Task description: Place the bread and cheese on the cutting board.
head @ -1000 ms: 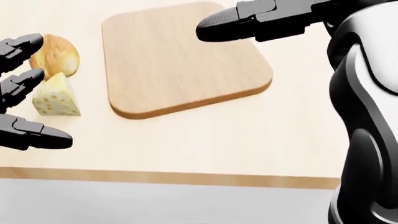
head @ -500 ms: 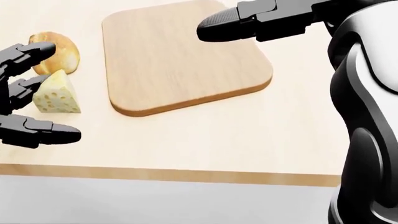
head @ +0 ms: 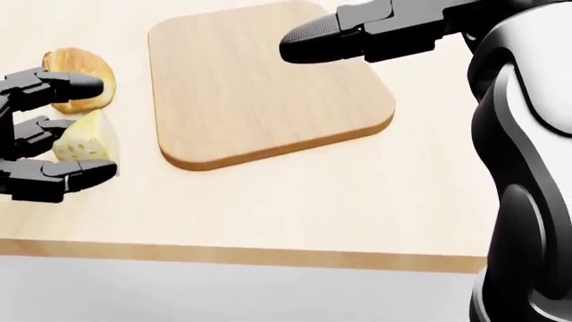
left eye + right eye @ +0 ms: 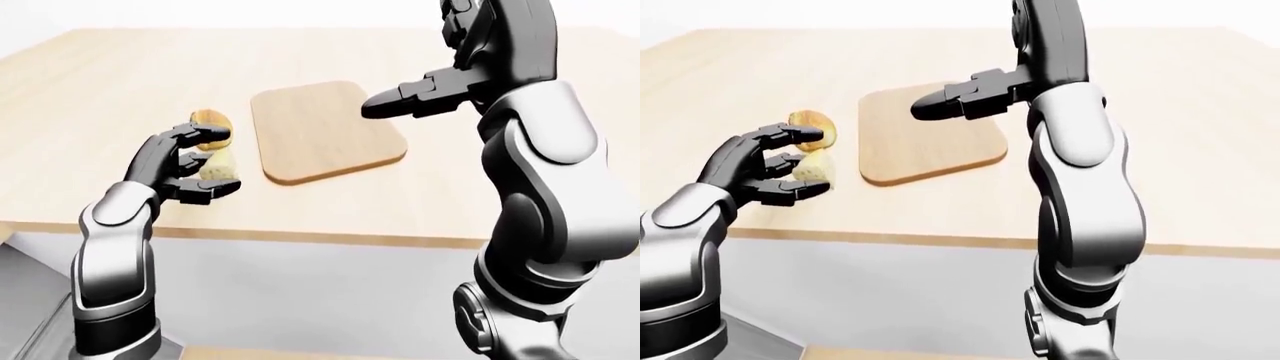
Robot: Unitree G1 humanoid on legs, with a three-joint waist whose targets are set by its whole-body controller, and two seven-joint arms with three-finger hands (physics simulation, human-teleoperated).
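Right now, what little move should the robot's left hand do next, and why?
Probably close the fingers on the cheese. The left hand stands open around it, beside the bread, and the cutting board holds neither yet. The right hand hovers over the board.

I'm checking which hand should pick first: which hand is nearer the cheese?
Left. The left hand has its open fingers standing around the cheese, beside the bread. The right hand hangs over the cutting board's far edge, well away.
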